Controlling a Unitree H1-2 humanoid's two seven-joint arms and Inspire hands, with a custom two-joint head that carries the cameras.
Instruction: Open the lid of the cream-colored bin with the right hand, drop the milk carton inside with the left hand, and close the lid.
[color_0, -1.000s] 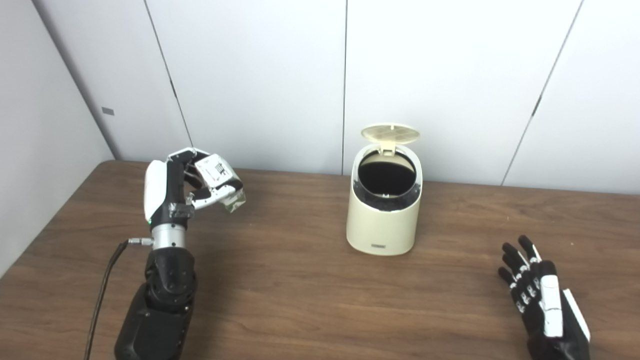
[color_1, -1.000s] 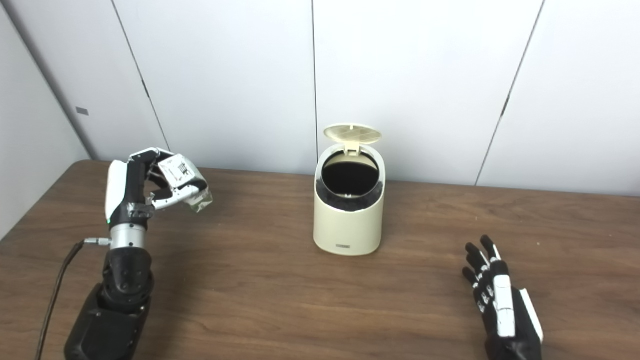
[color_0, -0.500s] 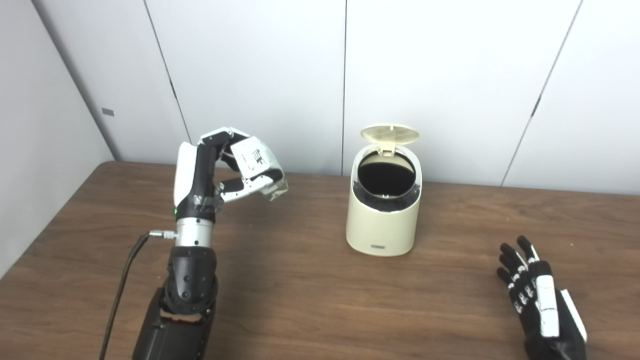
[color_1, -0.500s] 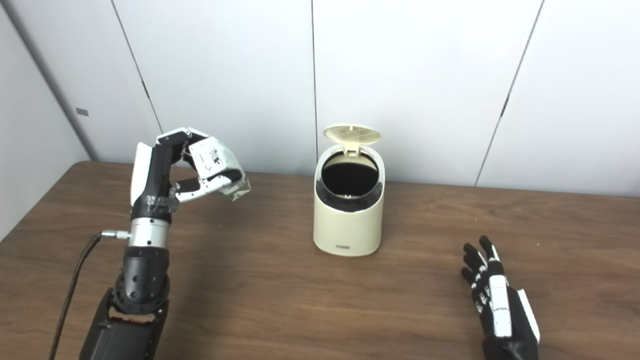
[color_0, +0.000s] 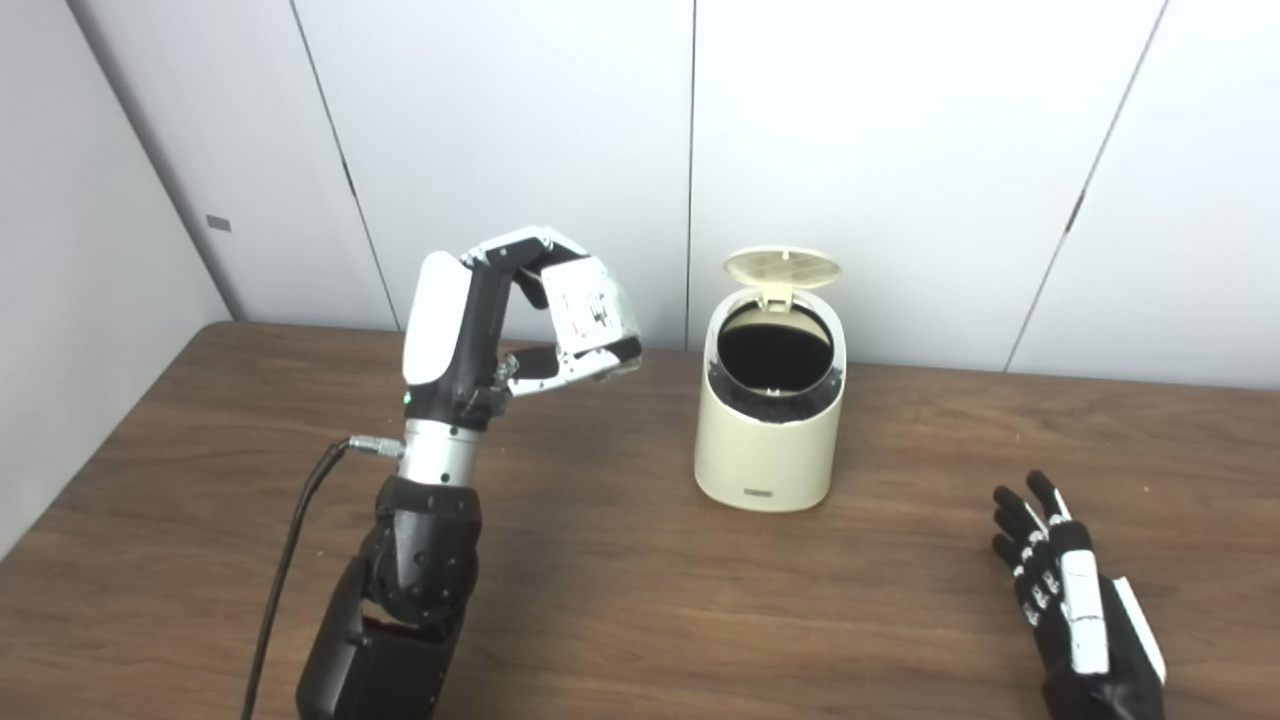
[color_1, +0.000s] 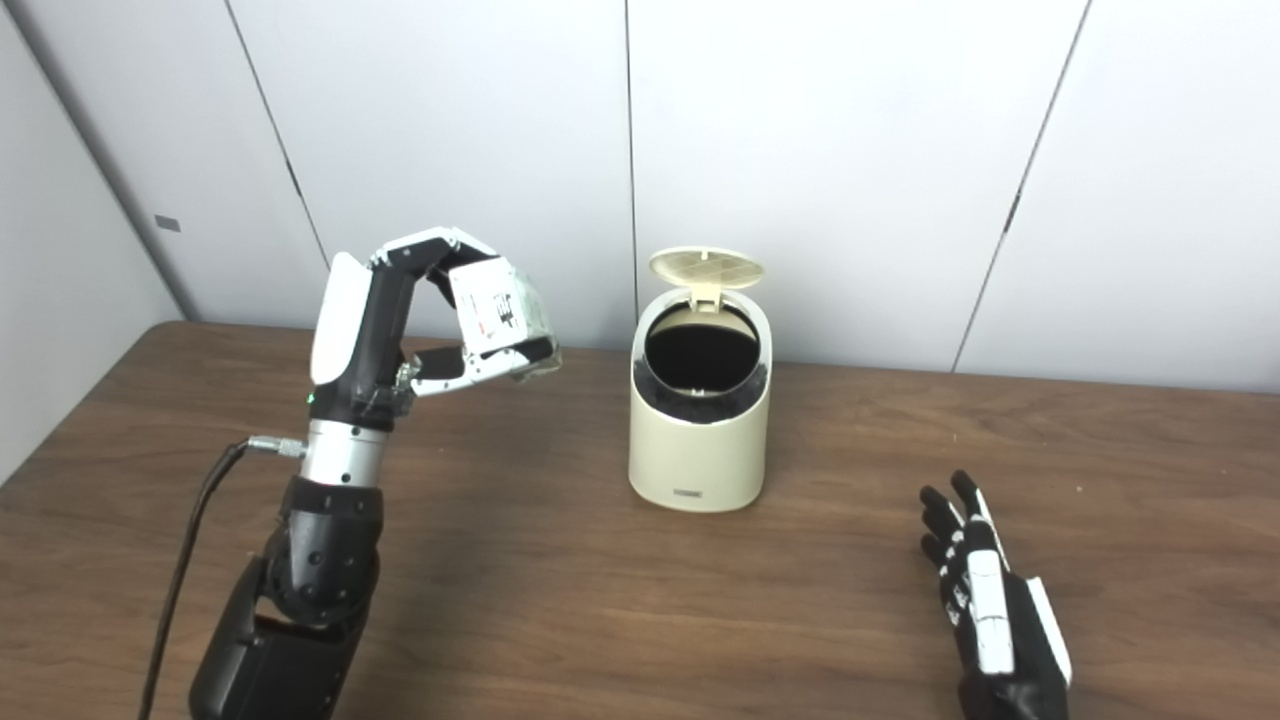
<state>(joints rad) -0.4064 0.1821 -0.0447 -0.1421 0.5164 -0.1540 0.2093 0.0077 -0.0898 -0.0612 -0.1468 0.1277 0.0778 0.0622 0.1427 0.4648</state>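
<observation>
Fingers spread and holding nothing, your right hand (color_0: 1075, 610) rests nearest you on the table (color_0: 620, 590). Farther off, your left hand (color_0: 500, 325) pinches the milk carton (color_0: 592, 312) between fingers and thumb, raised to the left of the open bin (color_0: 770, 410), lid (color_0: 781, 266) up behind. It looks light and crushable; grip its flat sides gently.

Left hand (color_1: 420, 330) raised, clasping milk carton (color_1: 500, 310) left of cream-colored bin (color_1: 698, 440), lid (color_1: 705, 267) upright; right hand (color_1: 985, 605) spread near table (color_1: 560, 600)
</observation>
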